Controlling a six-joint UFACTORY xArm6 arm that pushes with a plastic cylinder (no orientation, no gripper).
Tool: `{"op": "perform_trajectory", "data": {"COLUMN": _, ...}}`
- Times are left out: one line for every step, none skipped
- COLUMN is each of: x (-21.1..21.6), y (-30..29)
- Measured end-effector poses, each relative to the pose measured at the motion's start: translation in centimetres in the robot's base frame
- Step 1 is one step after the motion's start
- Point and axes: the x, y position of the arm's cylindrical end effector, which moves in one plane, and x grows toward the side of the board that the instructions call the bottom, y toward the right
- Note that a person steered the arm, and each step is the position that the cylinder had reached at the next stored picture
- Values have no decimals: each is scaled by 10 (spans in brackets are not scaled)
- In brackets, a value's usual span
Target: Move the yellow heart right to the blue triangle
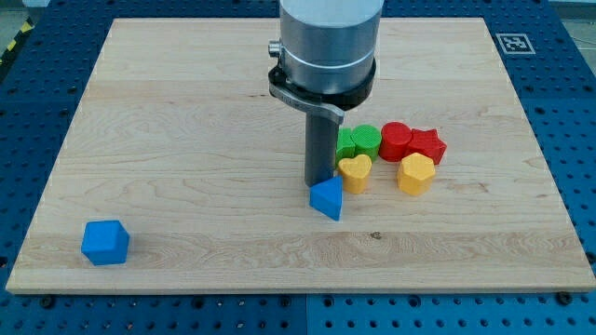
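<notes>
Eight blocks were counted on the wooden board (186, 112): two blue, two yellow, two green, two red.

Blue: a blue triangle (327, 199) was seen just below the board's middle; a blue cube (104, 242) lay well apart, near the view's bottom left corner.

Yellow: the yellow heart (354, 173) was found just up and to the view's right of the blue triangle, touching it or nearly so; the gap could not be made out. A yellow hexagon (416, 173) sat further to the view's right, apart from the heart.

Green: a green cylinder (366, 141) and a second green block (345, 144), shape unclear, were packed directly behind the heart.

Red: a red cylinder (396, 140) and a red star (427, 145) were set beside the greens, behind the yellow hexagon.

My tip (320, 181) was noted at the triangle's upper edge, just at the view's left of the heart, close against both. No gripper was fitted, only the rod, so nothing was grasped.

A black-and-white marker (513, 42) was seen at the board's top right corner. Blue perforated table (577, 140) surrounded the board.
</notes>
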Motion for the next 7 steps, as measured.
{"op": "perform_trajectory", "data": {"x": 10, "y": 5}}
{"op": "perform_trajectory", "data": {"x": 23, "y": 13}}
{"op": "perform_trajectory", "data": {"x": 33, "y": 23}}
{"op": "perform_trajectory", "data": {"x": 43, "y": 31}}
{"op": "perform_trajectory", "data": {"x": 49, "y": 34}}
{"op": "perform_trajectory", "data": {"x": 49, "y": 34}}
{"op": "perform_trajectory", "data": {"x": 23, "y": 21}}
